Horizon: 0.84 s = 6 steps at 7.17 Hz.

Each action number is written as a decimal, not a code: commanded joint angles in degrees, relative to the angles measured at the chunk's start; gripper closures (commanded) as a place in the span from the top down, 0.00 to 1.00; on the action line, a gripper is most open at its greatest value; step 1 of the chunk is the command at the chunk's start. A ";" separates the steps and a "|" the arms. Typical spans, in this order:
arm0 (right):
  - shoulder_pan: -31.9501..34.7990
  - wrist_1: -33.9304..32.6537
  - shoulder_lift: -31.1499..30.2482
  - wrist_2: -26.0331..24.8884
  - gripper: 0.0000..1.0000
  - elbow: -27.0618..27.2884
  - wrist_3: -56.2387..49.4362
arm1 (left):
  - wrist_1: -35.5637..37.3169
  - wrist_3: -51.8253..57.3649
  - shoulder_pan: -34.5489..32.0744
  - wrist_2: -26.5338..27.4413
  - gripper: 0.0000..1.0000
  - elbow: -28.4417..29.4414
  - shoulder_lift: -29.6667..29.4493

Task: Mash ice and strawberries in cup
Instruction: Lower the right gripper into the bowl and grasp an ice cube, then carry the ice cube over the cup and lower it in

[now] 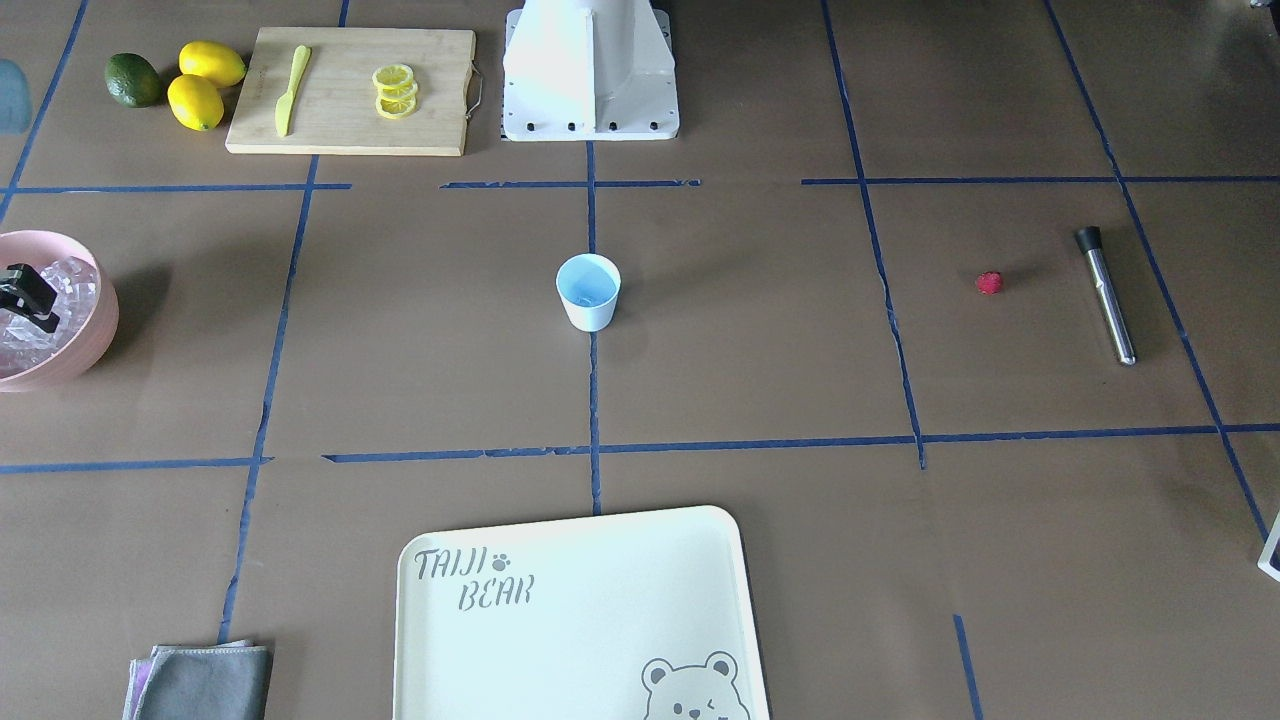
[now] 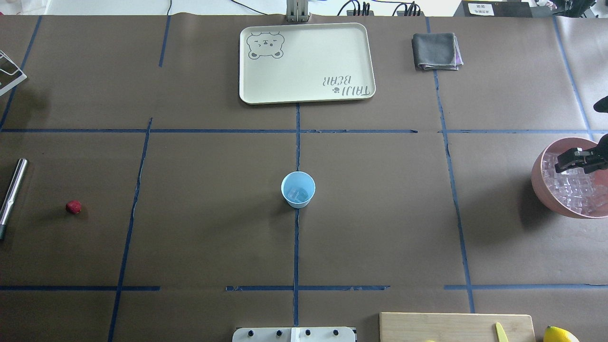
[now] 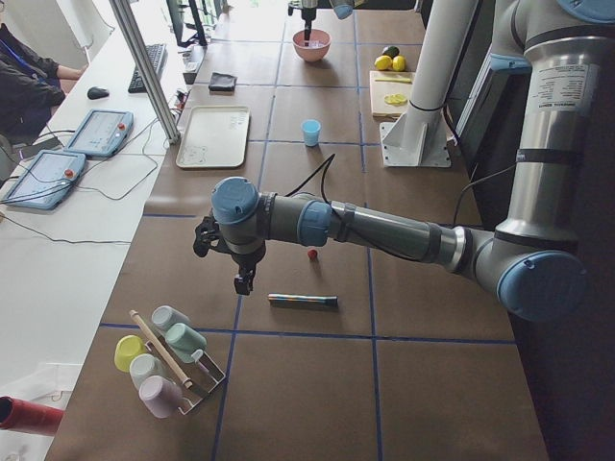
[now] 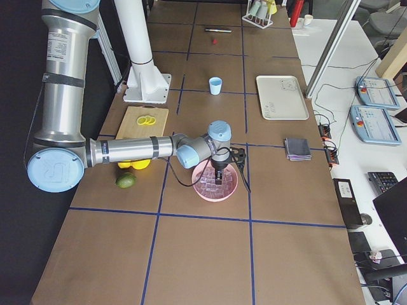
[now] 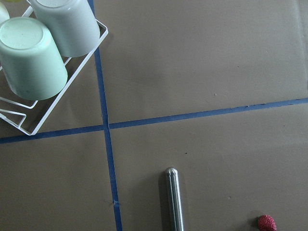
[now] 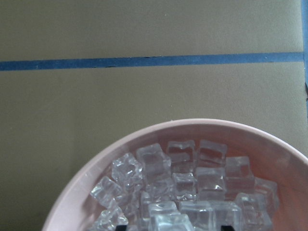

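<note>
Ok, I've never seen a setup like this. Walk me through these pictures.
It is a robot with two arms at a taped table. Two cameras look down on it, two look from its ends, one rides each wrist. The right pincer hangs open over a pink bowl of ice. The left pincer hovers near a metal rod and a strawberry; whether it is open is unclear. A blue cup stands mid-table with some ice inside. A tray and cutting board lie further off.

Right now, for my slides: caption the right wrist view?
Ice cubes heaped in a pink bowl on a brown, blue-taped table.
</note>
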 commanded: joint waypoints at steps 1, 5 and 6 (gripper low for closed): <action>0.04 -0.09 0.01 0.02 0.71 -0.23 0.05 | 0.00 0.00 0.00 0.00 1.00 0.00 -0.04; 0.04 -0.44 -0.08 -0.33 0.01 0.12 0.05 | 0.00 0.00 0.00 0.00 1.00 0.00 -0.12; 0.04 -0.52 0.00 -0.16 0.00 0.39 0.05 | 0.00 0.00 0.00 -0.09 1.00 0.00 -0.12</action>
